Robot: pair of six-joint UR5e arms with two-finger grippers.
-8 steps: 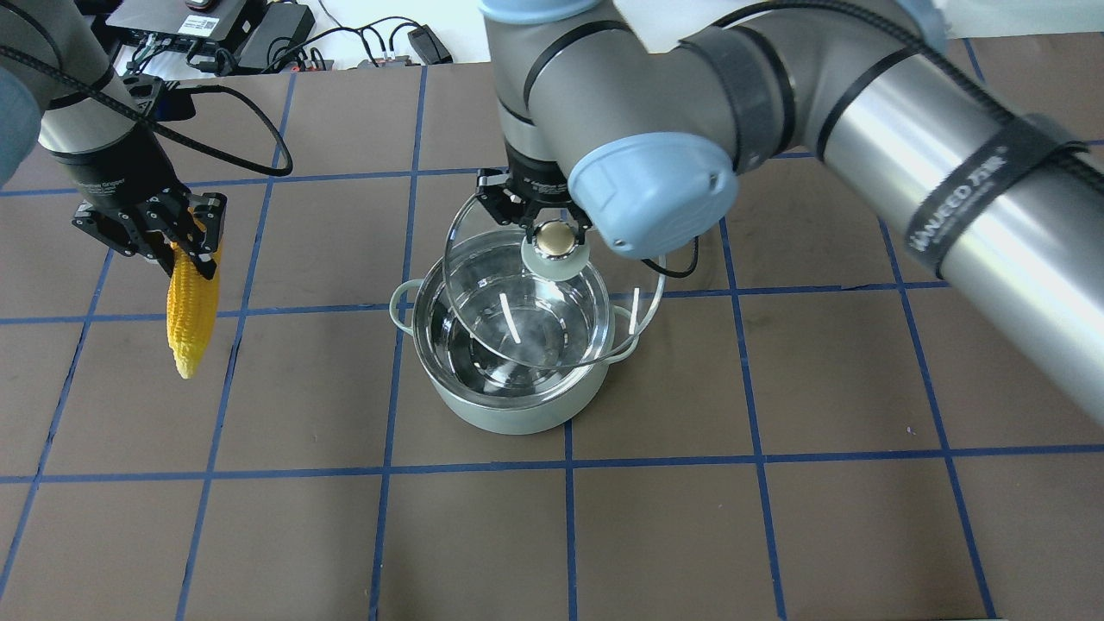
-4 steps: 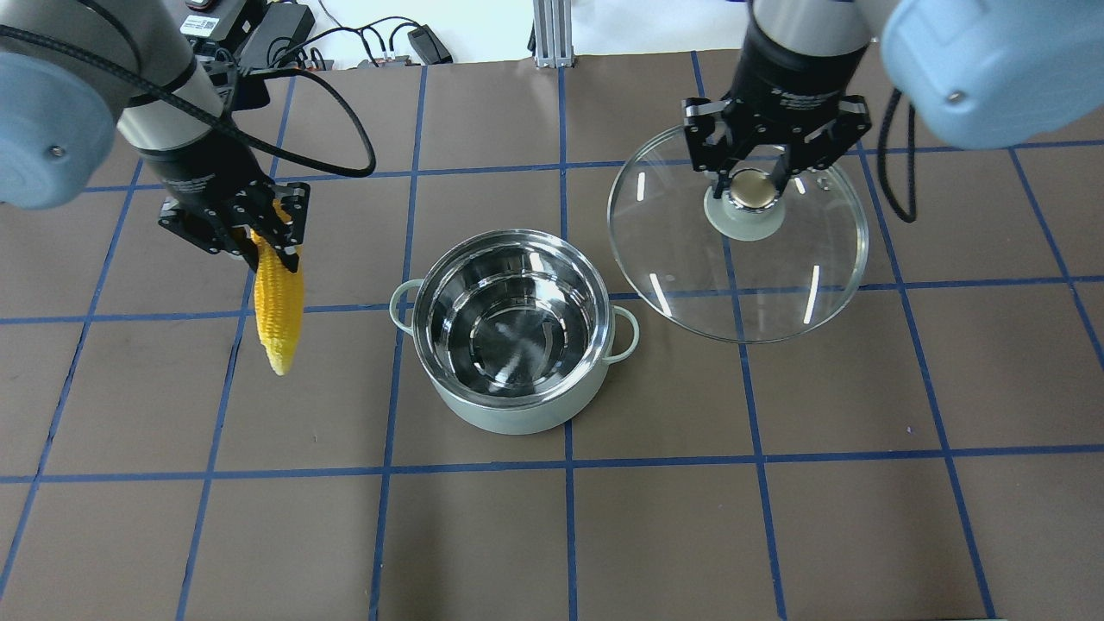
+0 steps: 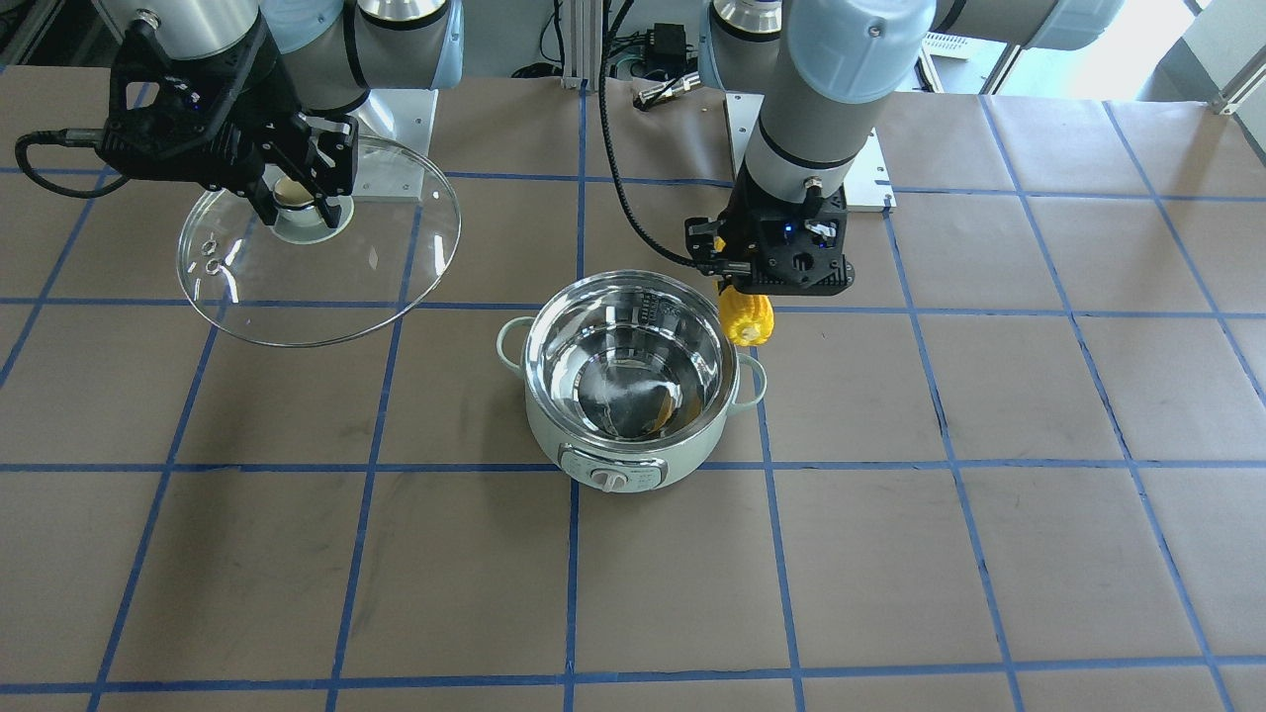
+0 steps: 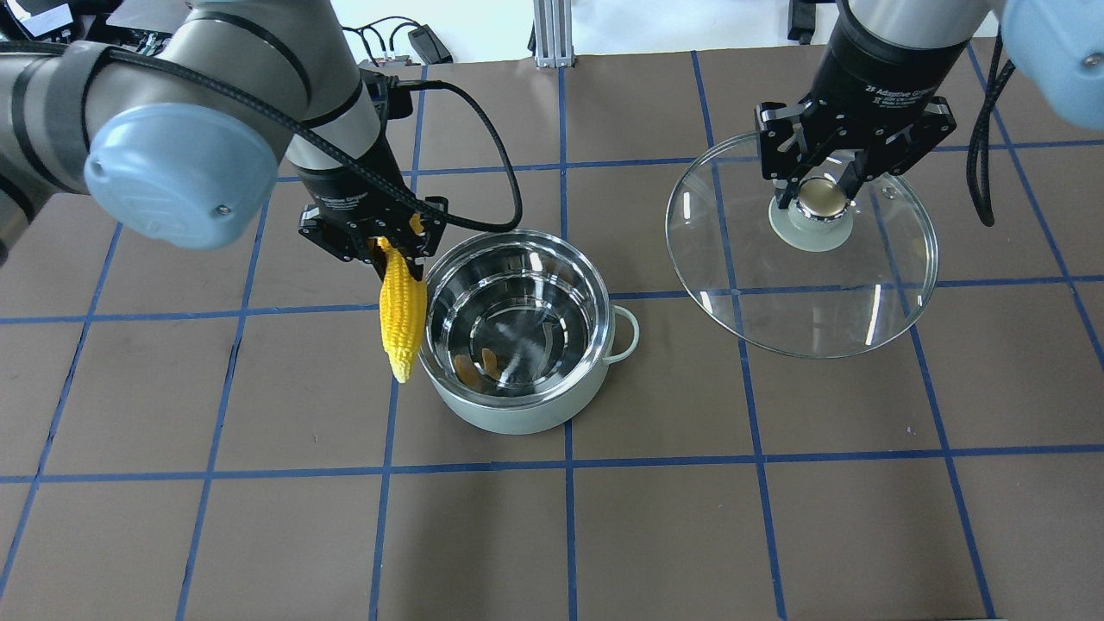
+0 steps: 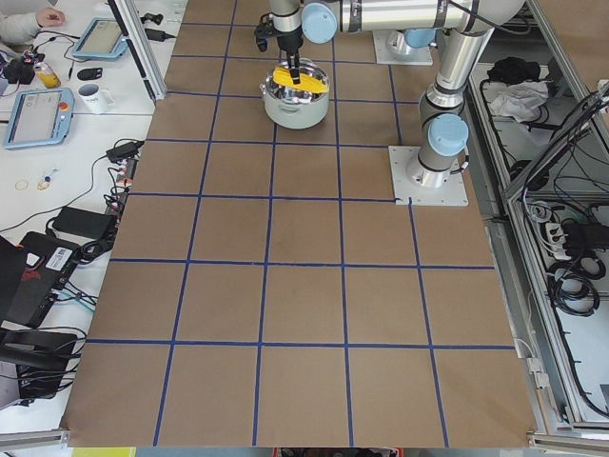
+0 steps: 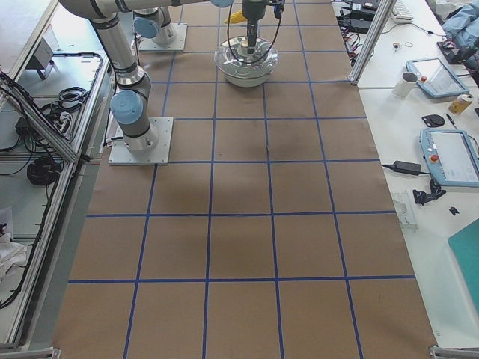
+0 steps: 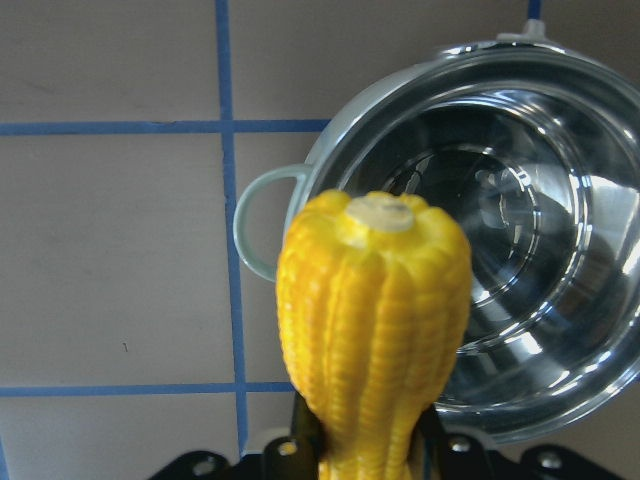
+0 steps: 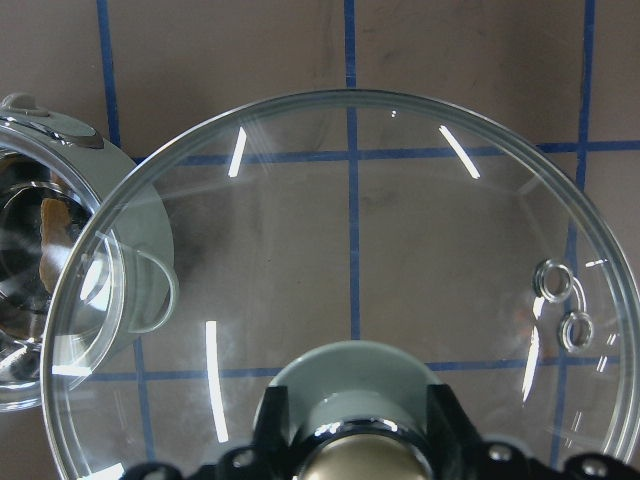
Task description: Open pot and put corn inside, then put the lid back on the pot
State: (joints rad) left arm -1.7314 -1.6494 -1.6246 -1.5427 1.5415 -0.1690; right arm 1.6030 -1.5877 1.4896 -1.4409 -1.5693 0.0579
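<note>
Yellow tapered corn ear (image 4: 403, 315), clamped in left end effector (image 4: 390, 250), brought beside open mint-green pot (image 4: 509, 418); insertion next. Clear glass lid (image 4: 802, 297) clamped in right end effector (image 4: 819, 194).

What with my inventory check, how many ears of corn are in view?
1. The corn hangs from the left gripper by the pot's rim; none shows inside it.
</note>
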